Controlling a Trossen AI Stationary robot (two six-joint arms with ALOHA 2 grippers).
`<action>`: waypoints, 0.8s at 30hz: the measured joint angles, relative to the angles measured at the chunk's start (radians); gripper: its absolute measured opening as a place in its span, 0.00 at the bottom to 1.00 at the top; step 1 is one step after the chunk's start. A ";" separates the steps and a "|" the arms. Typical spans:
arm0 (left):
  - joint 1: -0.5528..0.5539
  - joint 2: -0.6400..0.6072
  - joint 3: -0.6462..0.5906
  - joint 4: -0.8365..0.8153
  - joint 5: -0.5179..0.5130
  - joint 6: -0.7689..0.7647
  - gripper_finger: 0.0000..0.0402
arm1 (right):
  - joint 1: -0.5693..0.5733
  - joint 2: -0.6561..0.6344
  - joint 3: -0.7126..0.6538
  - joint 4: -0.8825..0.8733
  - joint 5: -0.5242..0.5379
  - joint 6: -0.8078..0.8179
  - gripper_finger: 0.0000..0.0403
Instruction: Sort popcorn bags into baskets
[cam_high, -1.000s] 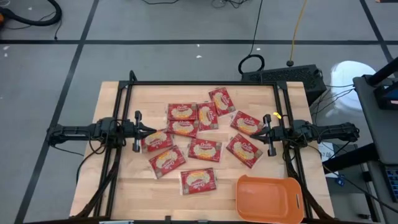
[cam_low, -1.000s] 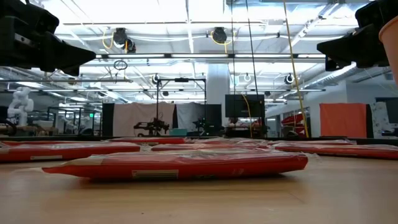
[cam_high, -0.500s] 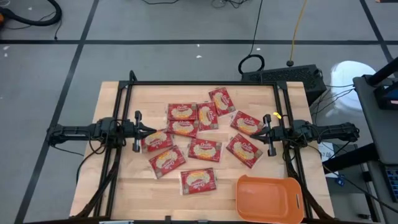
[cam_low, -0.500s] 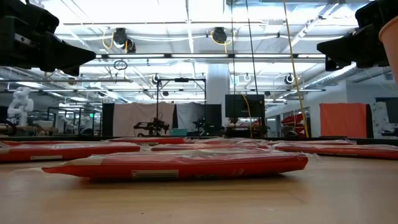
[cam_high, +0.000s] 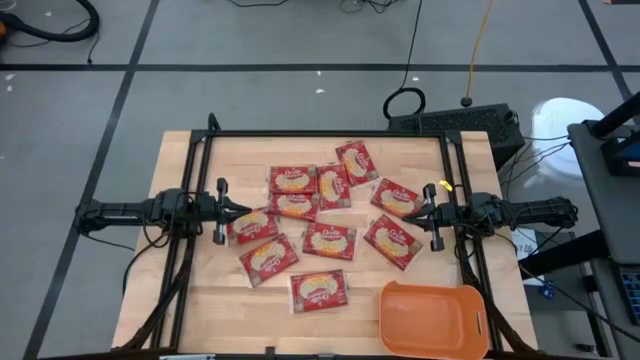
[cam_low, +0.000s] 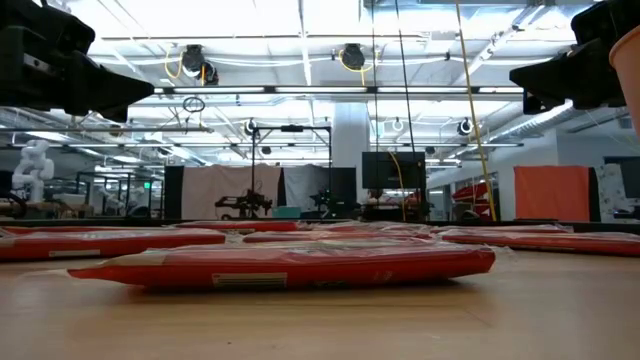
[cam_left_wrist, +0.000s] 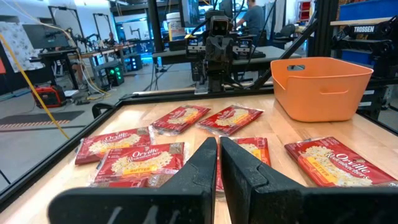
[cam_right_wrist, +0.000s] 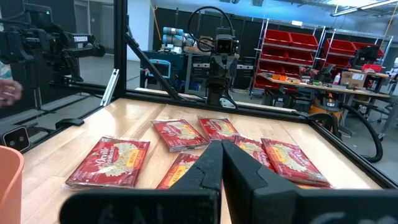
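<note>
- A wooden table (cam_high: 200, 310) was seen from above, with ten red popcorn bags (cam_high: 330, 240) lying flat in a loose cluster across its middle.
- Several bags near the top of the cluster overlapped or touched at their edges; one bag (cam_high: 320, 291) lay apart, nearest the front edge.
- An orange basket (cam_high: 433, 320) stood empty at the front right corner of the table, near the bag cluster but not touching it.
- The left gripper (cam_high: 243, 212) hung at the left side of the table, its tip above the edge of the leftmost bag (cam_high: 254, 227).
- The right gripper (cam_high: 420, 214) hung at the right side, its tip between two bags on that side.
- Likely risk: where bags overlapped, a grasp could catch two at once or drag a neighbour along, because the edges lay stacked.
- Likely risk: the bags were flat and slick-looking, so fingers coming straight down could slide off or only pinch a corner, letting a bag slip on the way to the basket.
- Likely risk: the basket sat far from the left arm, so bags on that side would call for a long reach or a handover.
- Left fingers (cam_left_wrist: 193, 171): pressed together with only a thin slit between them, grasping nothing.
- Right fingers (cam_right_wrist: 202, 171): likewise closed on empty air, touching no bag.
</note>
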 joint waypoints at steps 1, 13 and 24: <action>0.000 0.000 0.000 0.000 0.000 0.000 0.06 | 0.000 0.000 0.000 0.000 0.000 0.000 0.00; 0.000 0.000 0.000 0.000 -0.001 0.097 0.06 | 0.000 0.000 0.000 0.000 0.000 0.000 0.00; 0.000 0.000 0.000 0.000 -0.002 0.066 0.06 | 0.000 0.000 0.000 0.000 0.001 -0.001 0.00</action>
